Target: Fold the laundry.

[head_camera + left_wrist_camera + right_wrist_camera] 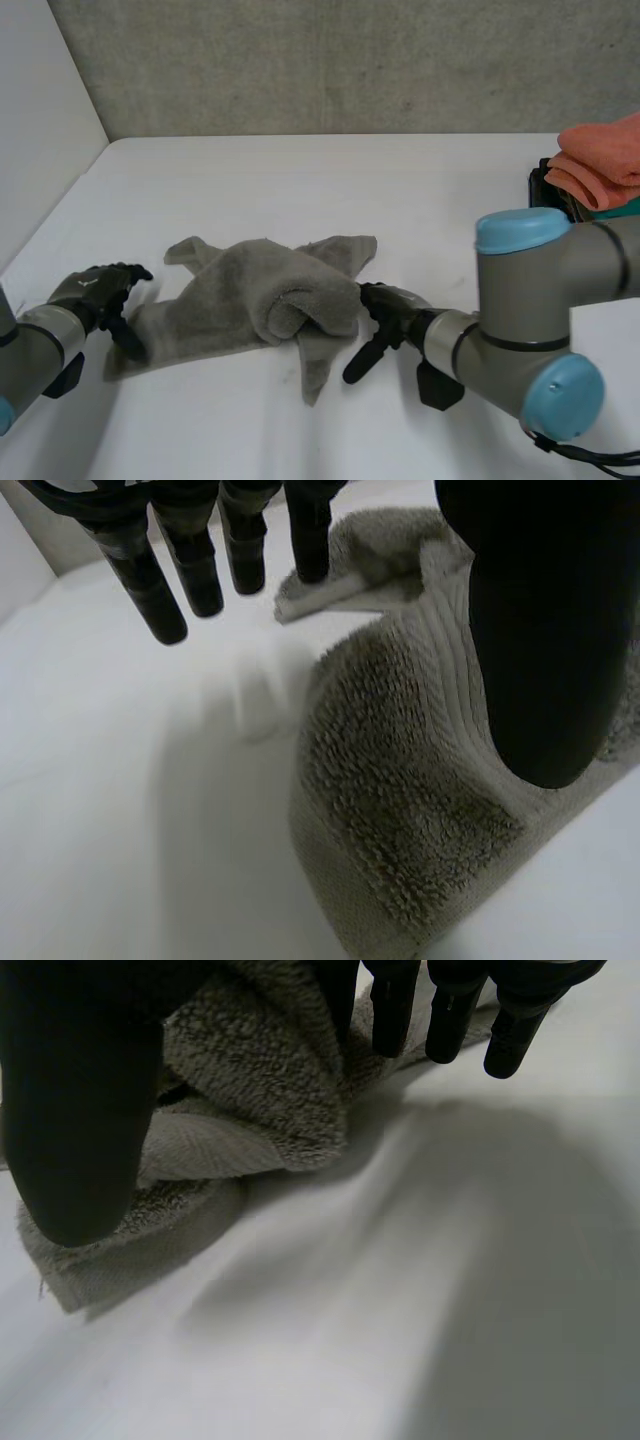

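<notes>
Beside the grey towel (250,290), left hand (98,290) and right hand (392,312) are spread apart; neither grips it.

Head view high and set back, facing down and forward across the tabletop (300,190) to the back wall (350,60), left wrist view very close along the left hand (540,630), low over the towel (420,810), right wrist view equally close along the right hand (80,1090), towel shared by all three.

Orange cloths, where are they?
In the head view, the orange cloths sit stacked at the far right edge of the table, behind the right arm.
</notes>
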Available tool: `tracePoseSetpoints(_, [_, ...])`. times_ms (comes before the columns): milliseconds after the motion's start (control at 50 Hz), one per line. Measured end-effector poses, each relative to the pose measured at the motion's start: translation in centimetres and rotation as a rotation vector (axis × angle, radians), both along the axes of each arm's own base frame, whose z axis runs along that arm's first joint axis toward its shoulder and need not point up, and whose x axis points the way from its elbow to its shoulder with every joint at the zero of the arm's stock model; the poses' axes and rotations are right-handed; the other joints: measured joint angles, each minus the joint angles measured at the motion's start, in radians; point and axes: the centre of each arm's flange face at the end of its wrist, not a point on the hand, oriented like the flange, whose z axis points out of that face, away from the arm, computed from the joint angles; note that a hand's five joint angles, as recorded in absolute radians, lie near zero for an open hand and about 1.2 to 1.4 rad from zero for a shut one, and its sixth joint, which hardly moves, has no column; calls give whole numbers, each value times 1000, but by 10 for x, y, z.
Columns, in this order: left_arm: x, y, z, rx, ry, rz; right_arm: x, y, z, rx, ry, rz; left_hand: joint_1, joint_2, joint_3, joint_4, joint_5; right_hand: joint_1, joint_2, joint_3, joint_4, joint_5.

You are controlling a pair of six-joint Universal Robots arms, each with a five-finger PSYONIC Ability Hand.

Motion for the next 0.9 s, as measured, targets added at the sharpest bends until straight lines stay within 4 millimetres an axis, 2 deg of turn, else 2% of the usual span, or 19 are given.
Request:
tracePoseSetpoints(20, [0,-2,-2,6,0,-2,3,0,-1,-1,-2,-2,0,0,0,0,0,0,0,0,0,0])
tracePoseSetpoints(140, [-4,-12,-11,23,-10,-6,20,1,-9,-11,-15,-12,350,334,321,327,321,38,54,56,47,41])
tracePoseSetpoints(160, [-4,-14,-11,20,-14,-5,23,2,-11,-14,-17,-14,589,566,551,556,546,130,141,143,138,129])
tracePoseSetpoints(200, [-5,-17,-8,12,-19,-2,26,2,-12,-21,-21,-21,717,700,697,689,676,281,300,300,295,287])
tracePoseSetpoints(220, [-5,-18,-5,2,-21,1,28,1,-12,-28,-24,-29,840,831,817,826,809,481,518,511,491,491])
tracePoseSetpoints(260, [-6,-19,1,-12,-22,4,29,0,-12,-37,-28,-39,867,877,872,879,856,613,659,650,568,625])
tracePoseSetpoints(280, [-7,-20,6,-26,-21,5,29,-3,-10,-51,-36,-56,867,898,894,909,864,762,831,823,708,796])
tracePoseSetpoints(320, [-9,-19,18,-52,-16,4,27,-9,-4,-83,-50,-84,867,900,900,914,864,831,953,951,902,906])
tracePoseSetpoints(420, [-15,-10,65,-161,21,-4,9,-40,40,-241,-112,-186,867,902,901,915,864,831,959,974,983,922])
tracePoseSetpoints(480, [-17,-3,97,-238,54,-4,-8,-57,77,-374,-130,-220,867,904,904,916,864,831,959,979,983,922])
tracePoseSetpoints(520, [-16,5,127,-312,88,-1,-23,-66,114,-516,-112,-215,867,904,904,916,864,831,959,980,983,922])
tracePoseSetpoints(560, [-15,11,150,-370,117,1,-30,-68,130,-586,-90,-200,867,904,904,916,864,831,959,980,983,922])
tracePoseSetpoints(580, [-14,14,160,-395,129,2,-38,-68,152,-688,-41,-167,867,904,904,916,864,831,959,980,984,928])
tracePoseSetpoints(620, [-12,20,180,-446,154,2,-46,-65,175,-810,43,-116,867,904,904,916,864,831,959,980,985,929])
tracePoseSetpoints(700, [-9,29,205,-500,184,-5,-57,-57,198,-986,242,-21,867,904,904,916,864,831,959,980,987,929])
tracePoseSetpoints(740, [-9,30,209,-494,187,-11,-59,-53,202,-1043,343,27,867,904,904,916,864,831,959,980,987,929])
tracePoseSetpoints(800, [-11,25,201,-443,180,-21,-58,-50,198,-1081,451,91,867,904,904,916,864,831,959,980,987,929])
tracePoseSetpoints(860, [-15,17,188,-383,165,-29,-55,-51,188,-1088,519,141,867,905,904,916,864,831,959,980,988,929])
tracePoseSetpoints(900, [-19,1,172,-335,137,-28,-51,-59,171,-1086,583,183,867,909,904,916,864,831,959,981,988,929])
